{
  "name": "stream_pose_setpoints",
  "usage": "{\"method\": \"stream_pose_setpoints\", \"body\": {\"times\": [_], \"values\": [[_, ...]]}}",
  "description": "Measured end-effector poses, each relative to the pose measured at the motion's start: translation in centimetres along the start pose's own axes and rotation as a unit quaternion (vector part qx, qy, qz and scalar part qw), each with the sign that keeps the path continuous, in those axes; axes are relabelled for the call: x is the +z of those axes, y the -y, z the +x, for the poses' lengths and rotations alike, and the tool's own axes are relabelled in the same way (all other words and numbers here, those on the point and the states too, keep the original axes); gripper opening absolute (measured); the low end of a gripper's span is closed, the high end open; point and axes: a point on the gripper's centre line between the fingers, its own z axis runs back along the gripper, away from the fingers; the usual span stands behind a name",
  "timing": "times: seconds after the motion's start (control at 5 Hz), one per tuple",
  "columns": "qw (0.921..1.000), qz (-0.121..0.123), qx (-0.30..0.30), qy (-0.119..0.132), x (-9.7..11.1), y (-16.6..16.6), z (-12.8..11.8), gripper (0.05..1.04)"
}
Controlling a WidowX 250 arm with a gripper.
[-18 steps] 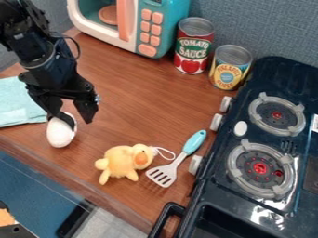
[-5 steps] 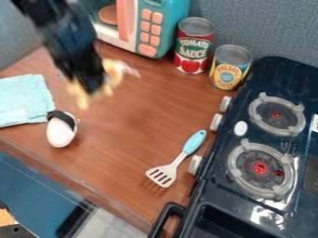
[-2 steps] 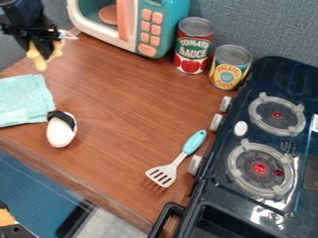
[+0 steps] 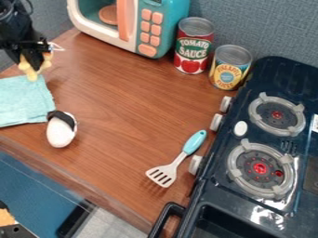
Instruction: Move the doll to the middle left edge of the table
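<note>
Yellow plush, soft-limbed: the doll [image 4: 29, 69] hung at the upper left, clamped in the black fingers [image 4: 35, 56], its limbs dangling below and a white loop [image 4: 57, 47] sticking out to one side. It was close by the upper edge of the pale blue cloth [image 4: 22, 103]; whether it touched cloth or bench [image 4: 124, 104], I could not tell.

Step in hand, by my reading: setting down near the left edge. Most of the carrying looked done. Good handling called for a slow, straight lowering until the limbs met wood, then a little more, so the body took its own weight before the grip eased. Plush would likely fold rather than stand; a lying doll seemed acceptable.

Risks noted: let go high, it could tumble over the edge; set too near the cloth, it could ruck the fabric. The loop might snag on the fingers, so a gentle parting and a straight lift away, well clear of the white egg-shaped toy [image 4: 60, 133], seemed wisest.
</note>
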Motion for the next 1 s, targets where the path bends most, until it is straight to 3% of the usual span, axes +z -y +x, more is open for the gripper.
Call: {"method": "stream_pose_setpoints", "body": {"times": [0.4,0.8,1.0], "values": [[0.9996,-0.008,0.025,-0.003,-1.7,-2.2,-0.1,0.322],[0.9984,0.002,0.052,-0.023,-1.0,-2.6,-0.3,0.920],[0.9980,0.009,0.059,-0.021,1.3,-2.3,0.2,1.011]]}}
